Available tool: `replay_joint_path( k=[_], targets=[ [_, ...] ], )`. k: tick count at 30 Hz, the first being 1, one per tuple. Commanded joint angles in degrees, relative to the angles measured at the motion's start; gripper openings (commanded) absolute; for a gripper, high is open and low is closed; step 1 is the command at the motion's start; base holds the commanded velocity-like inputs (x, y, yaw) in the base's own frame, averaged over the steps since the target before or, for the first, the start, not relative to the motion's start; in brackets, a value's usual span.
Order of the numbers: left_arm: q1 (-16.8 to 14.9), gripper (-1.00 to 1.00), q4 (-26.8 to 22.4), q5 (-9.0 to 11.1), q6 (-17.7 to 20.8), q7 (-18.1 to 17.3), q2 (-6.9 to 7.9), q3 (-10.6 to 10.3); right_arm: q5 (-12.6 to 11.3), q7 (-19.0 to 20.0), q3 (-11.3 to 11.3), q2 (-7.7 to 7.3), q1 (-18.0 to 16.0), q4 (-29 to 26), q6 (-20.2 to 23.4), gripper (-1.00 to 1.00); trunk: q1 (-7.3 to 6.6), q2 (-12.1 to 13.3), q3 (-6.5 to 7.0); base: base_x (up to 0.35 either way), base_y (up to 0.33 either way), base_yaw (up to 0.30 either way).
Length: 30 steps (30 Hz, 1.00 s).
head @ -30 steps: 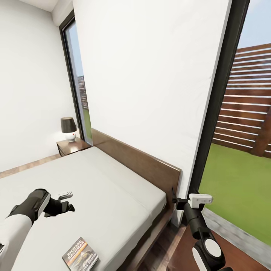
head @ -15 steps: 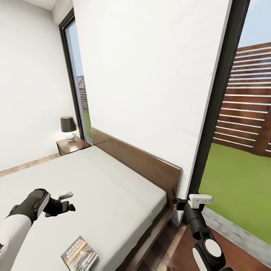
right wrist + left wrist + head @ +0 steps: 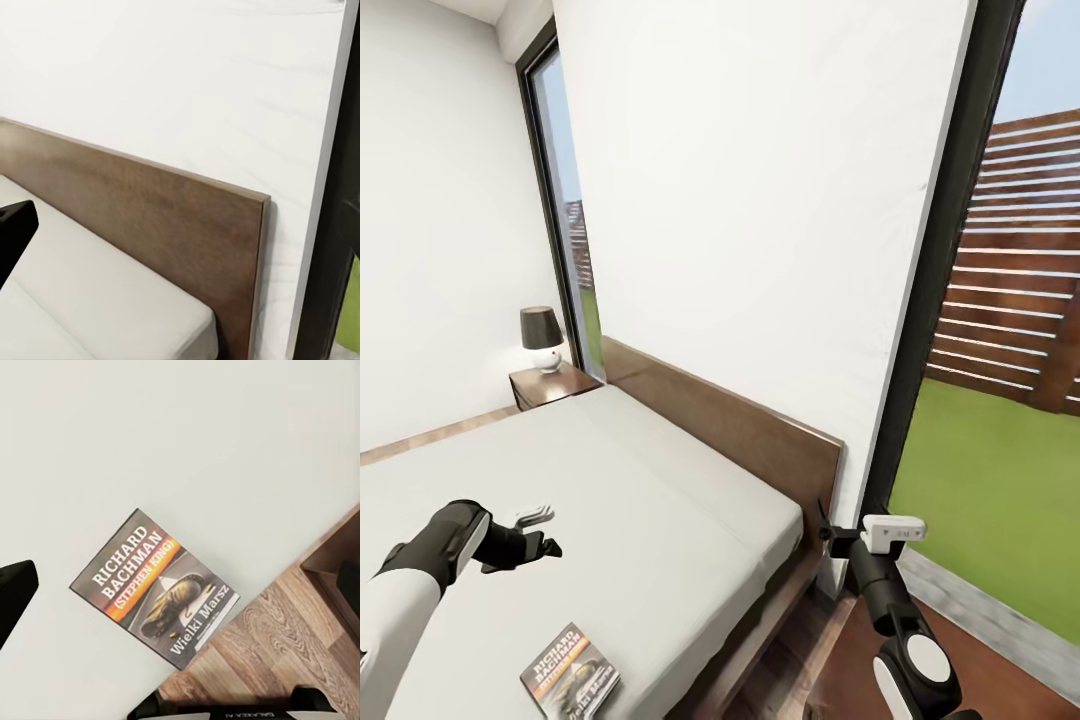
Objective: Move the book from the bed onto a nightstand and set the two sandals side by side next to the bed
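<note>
Left tool [image 3: 538, 533] hovers lower left of frame over the bed [image 3: 660, 520], fingers apart, nothing held. Book [image 3: 570, 672] lies flat at bottom near the mattress edge. Probably light, thin, stiffish; best pinched at the edge overhanging-side. Nightstand [image 3: 550, 385] mid-left. Right tool [image 3: 822, 530] lower right, state can't tell. Left wrist view gives the cover title [image 3: 156, 586]; head view doesn't resolve it.

Bright, even daylight; sharp render.

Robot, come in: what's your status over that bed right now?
Left pincer open, hovering over light grey mattress. Right pincer beside dark wooden headboard, state unclear. Small dark paperback with orange band lies flat near mattress edge, untouched. Nothing blocking it.
</note>
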Motion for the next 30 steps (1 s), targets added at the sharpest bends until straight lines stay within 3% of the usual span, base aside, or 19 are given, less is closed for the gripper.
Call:
replay_joint_path(
  k=[1,8,18,30],
  targets=[
    [0.0,1.00,-0.1,-0.6,0.3,-0.5,-0.05,0.4,-0.4,-0.4,0.2,-0.08,-0.1,0.0,0.0,1.00,0.23,-0.5,-0.26,0.000,0.000,0.000],
    [0.0,1.00,-0.1,-0.6,0.2,-0.7,0.56,0.4,-0.7,-0.3,0.2,-0.13,0.0,-0.1,-0.1,1.00,1.77,-3.3,-1.51,0.000,0.000,0.000],
    [-0.1,1.00,0.1,-0.7,0.2,-3.2,3.20,0.4,-0.8,-0.3,0.4,0.03,0.0,-0.3,-0.1,1.00,3.96,-7.3,-3.31,0.000,0.000,0.000],
    [-0.1,1.00,0.0,-0.8,0.2,-4.0,3.88,0.4,-0.7,-0.3,0.3,0.14,0.0,-0.2,0.0,1.00,6.60,-12.1,-5.46,0.000,0.000,0.000]
  ],
)
